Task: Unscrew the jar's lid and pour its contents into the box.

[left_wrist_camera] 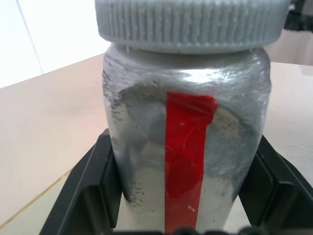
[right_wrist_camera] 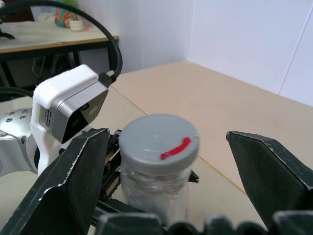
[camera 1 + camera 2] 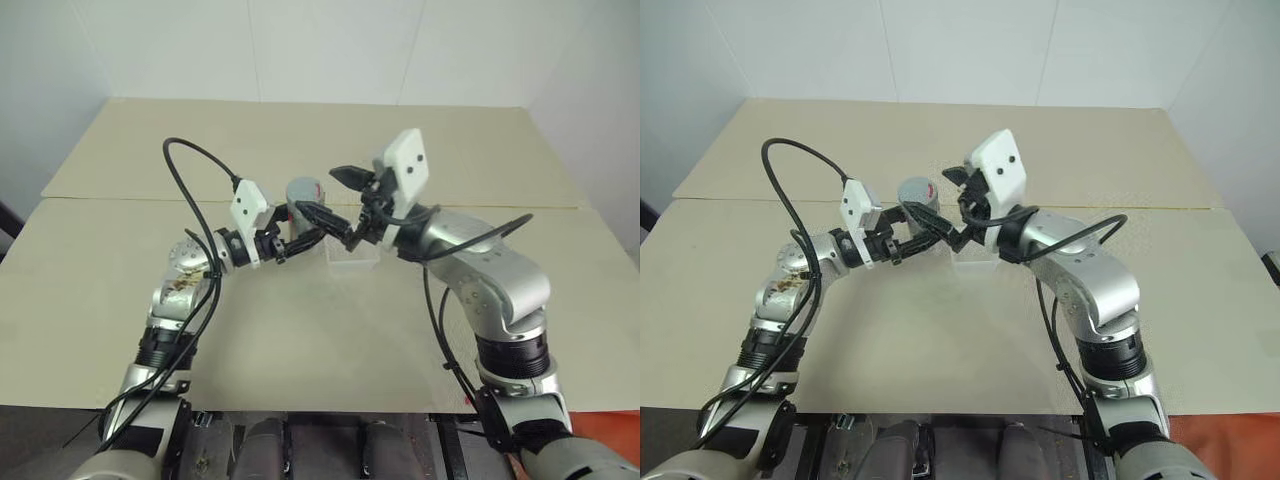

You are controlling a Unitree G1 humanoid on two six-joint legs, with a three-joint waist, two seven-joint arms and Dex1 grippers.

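My left gripper (image 3: 310,228) is shut on the jar (image 1: 188,147), a small clear jar smeared grey inside, with a vertical red stripe. It holds the jar upright above the table. The ribbed grey lid (image 2: 159,142) sits on the jar and carries a short red mark. My right gripper (image 2: 171,161) is open, one finger on either side of the lid and clear of it. The contents are hidden behind the smeared wall. The box (image 3: 355,260), a small clear tray, rests on the table just right of the jar, under my right gripper.
The beige tabletop (image 3: 300,340) runs wide on all sides, with a seam across it behind the arms. White walls stand beyond its far edge. A black cable loops over my left forearm (image 3: 200,165).
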